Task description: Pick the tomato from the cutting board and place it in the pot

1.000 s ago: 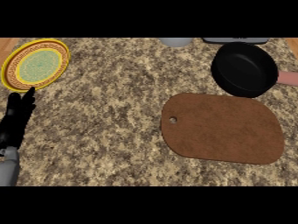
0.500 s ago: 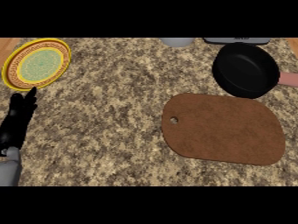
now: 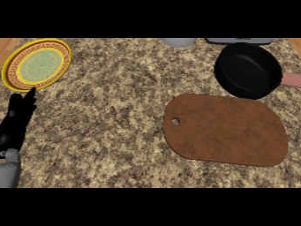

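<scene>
Left hand (image 3: 14, 125) open, fingers straight, holding nothing. Plate (image 3: 37, 64) just beyond fingertips. Board (image 3: 226, 129) and pot (image 3: 248, 69) close together, on right side.

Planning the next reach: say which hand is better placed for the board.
Likely right: board and pot lie on the right side, though the right hand is out of view. The left hand rests open far left, by the plate. No tomato shows.

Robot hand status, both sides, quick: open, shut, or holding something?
Left robot hand: open, fingers straight, holding nothing, resting at the view's left edge below the plate.
Right robot hand: not in view.
</scene>
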Tool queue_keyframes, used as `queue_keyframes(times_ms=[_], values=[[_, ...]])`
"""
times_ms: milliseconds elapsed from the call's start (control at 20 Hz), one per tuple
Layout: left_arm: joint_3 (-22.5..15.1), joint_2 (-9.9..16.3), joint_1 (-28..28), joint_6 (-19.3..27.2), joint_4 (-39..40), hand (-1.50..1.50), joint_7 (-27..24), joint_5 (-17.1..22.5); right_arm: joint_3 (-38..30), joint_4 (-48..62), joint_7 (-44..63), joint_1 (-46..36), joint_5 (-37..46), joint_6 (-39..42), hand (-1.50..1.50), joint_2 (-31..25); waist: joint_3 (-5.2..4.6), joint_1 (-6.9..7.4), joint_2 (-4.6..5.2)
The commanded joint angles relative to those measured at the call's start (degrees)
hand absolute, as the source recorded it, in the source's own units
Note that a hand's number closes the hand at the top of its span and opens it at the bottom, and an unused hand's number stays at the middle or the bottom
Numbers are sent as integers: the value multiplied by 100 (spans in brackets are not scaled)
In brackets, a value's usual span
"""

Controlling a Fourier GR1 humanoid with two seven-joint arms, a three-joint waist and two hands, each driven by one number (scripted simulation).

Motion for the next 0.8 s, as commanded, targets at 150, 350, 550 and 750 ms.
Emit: queue_keyframes(times_ms=[150, 350, 550, 750], values=[[128, 68, -107, -61, 139, 0, -10, 61, 251, 676, 551, -139, 110, 156, 150, 856, 1, -56, -10], [136, 8, -162, 6, 393, 0, -225, -1, 88, 1230, 433, -460, 26, 221, -150, 1026, 2, -57, -1], [121, 56, -49, -146, 102, 0, -121, 97, -555, 1833, 80, -454, -473, -257, -150, 1281, 10, 35, 31], [132, 48, -169, -115, 159, 0, -37, 73, -1192, 1885, 69, -590, -1061, -356, -150, 1207, 9, -45, 15]])
